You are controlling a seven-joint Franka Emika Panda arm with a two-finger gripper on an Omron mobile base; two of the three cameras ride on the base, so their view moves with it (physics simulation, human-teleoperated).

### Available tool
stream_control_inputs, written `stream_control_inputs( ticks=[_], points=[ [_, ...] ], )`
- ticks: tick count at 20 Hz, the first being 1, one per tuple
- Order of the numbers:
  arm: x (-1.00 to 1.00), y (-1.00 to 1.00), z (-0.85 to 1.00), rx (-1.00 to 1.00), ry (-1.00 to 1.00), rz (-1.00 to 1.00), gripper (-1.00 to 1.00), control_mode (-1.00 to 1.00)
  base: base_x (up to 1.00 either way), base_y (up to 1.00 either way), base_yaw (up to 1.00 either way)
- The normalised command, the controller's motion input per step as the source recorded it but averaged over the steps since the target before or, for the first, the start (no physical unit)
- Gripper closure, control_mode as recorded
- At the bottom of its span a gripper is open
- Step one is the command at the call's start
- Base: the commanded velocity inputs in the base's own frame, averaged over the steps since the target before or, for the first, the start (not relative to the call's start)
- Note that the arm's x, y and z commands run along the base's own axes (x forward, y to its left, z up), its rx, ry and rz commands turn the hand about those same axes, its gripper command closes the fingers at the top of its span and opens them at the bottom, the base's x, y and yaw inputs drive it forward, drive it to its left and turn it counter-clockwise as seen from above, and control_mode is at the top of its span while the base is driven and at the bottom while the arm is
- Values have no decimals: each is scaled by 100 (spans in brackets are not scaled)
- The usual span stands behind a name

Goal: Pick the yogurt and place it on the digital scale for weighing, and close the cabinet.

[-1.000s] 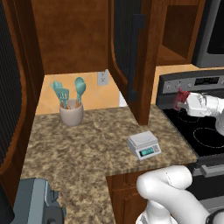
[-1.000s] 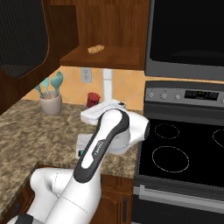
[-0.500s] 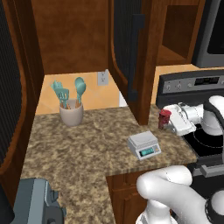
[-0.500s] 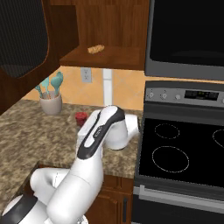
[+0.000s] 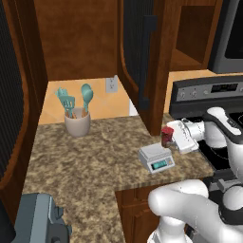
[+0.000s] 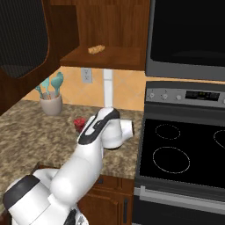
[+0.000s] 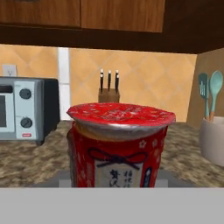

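Note:
The yogurt (image 5: 166,135), a small dark-red cup, hangs just above the counter, up and to the right of the digital scale (image 5: 155,158). My gripper (image 5: 171,138) is shut on it and reaches in from the stove side. From the right base view the yogurt (image 6: 79,124) shows left of my forearm, which hides the scale. Up close, the yogurt (image 7: 118,144) stands upright with my flat grey gripper in front of it. The cabinet door (image 5: 141,57) with its black bar handle stands open above the counter.
A beige utensil crock (image 5: 77,124) sits at the back left of the granite counter (image 5: 90,161). A grey-blue appliance (image 5: 38,223) is at the near left. The black stove (image 6: 184,154) lies to the right. A toaster oven (image 7: 22,113) and knife block (image 7: 108,94) stand beyond.
My gripper has carried the yogurt left over the counter and down towards the scale. The cabinet door has not moved.

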Motion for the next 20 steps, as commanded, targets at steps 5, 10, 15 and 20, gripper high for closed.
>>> stream_control_inputs(
  ticks=[5, 10, 15, 20],
  points=[
    [15, 1, -42, 0, 0, 0, 100, -100, 0, 0, 0],
    [15, 3, -39, 0, 0, 0, 100, -100, 0, 0, 0],
    [14, 1, -29, 0, 0, 0, 100, -100, 0, 0, 0],
    [30, 0, -17, 0, 0, 0, 100, -100, 0, 0, 0]
  ],
)
